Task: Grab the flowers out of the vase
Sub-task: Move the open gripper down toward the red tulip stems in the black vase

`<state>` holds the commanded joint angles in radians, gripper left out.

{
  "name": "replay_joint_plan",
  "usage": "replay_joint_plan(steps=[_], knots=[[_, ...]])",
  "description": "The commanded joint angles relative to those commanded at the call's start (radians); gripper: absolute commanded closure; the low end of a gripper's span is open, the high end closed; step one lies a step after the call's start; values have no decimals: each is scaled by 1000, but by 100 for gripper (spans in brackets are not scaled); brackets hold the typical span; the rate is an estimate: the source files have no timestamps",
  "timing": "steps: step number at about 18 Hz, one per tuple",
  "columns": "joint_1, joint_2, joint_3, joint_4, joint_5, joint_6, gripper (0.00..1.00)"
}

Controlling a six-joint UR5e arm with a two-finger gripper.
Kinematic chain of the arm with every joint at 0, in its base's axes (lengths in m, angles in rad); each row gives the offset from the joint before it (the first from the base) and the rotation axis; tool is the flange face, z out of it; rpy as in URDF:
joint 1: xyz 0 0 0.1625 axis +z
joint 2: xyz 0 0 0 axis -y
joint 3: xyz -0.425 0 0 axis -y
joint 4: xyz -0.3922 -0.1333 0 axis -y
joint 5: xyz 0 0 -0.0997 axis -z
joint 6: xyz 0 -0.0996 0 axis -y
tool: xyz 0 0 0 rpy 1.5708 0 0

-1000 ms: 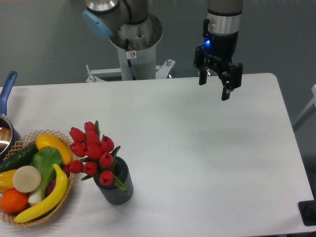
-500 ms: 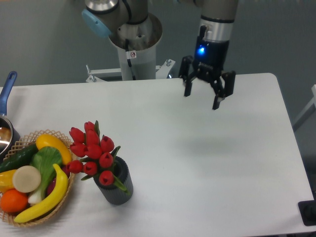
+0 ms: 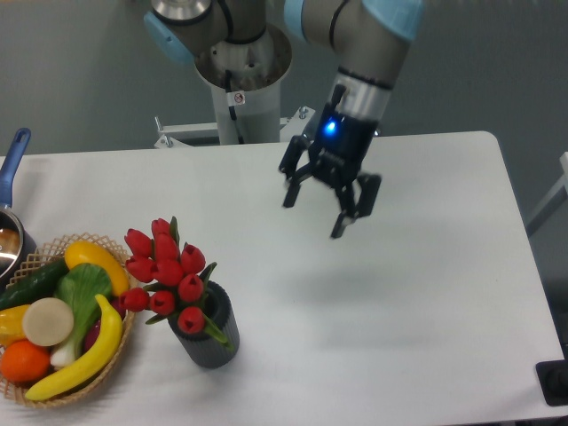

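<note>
The flowers (image 3: 165,273), a bunch of red tulip buds with green leaves, stand in the vase (image 3: 209,331), a dark grey ribbed cylinder near the table's front left. The bunch leans left and spreads wider than the vase. My gripper (image 3: 314,215) hangs open above the middle of the table, well to the right of and behind the flowers, with nothing between its fingers. A blue light glows on its body.
A wicker basket (image 3: 99,371) of fruit and vegetables sits just left of the vase, almost touching the flowers. A metal pot with a blue handle (image 3: 12,161) is at the left edge. The arm's base (image 3: 241,80) stands behind the table.
The gripper has moved left and down from the table's far right toward the middle, tilting as it went. It stays open. The flowers and vase have not moved.
</note>
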<state>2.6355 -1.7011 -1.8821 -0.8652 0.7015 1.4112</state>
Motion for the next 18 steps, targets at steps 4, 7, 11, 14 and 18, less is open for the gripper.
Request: replay_joint_plan(steps=[4, 7, 11, 14, 18], knots=[[-5, -41, -14, -2, -174, -20, 0], [-9, -57, -15, -2, -183, -24, 0], [-25, -87, -2, 0, -212, -80, 0], [-44, -124, 4, 32, -224, -81, 0], [-71, -186, 43, 49, -224, -83, 0]])
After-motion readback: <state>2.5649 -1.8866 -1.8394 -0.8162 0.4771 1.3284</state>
